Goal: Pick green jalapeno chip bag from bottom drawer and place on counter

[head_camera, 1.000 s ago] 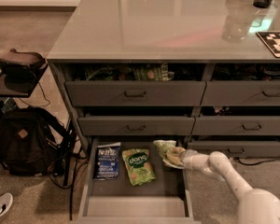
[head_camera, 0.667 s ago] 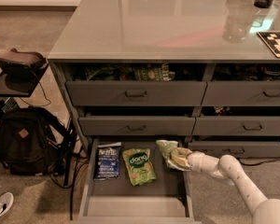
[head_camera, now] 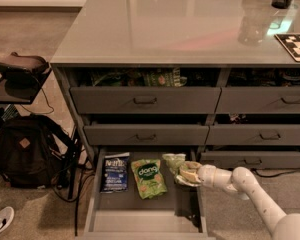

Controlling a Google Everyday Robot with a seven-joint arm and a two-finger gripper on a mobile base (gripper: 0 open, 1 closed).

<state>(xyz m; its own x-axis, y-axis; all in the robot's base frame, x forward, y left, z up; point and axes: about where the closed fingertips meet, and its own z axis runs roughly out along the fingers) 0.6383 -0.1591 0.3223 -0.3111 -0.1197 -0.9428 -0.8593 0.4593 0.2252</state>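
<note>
The green jalapeno chip bag hung from the gripper above the right end of the bottom drawer, which stood pulled out below the other drawer fronts. The gripper was raised above that drawer at the bag's lower right edge, clamped on the bag. The pale arm reached in from the lower right, over the drawer's right wall. Just left of the pale bag lay a brighter green bag, and left of that a dark blue bag, both flat on the drawer floor. The counter ran glossy and grey above the cabinet, with a checkered board at its right edge.
</note>
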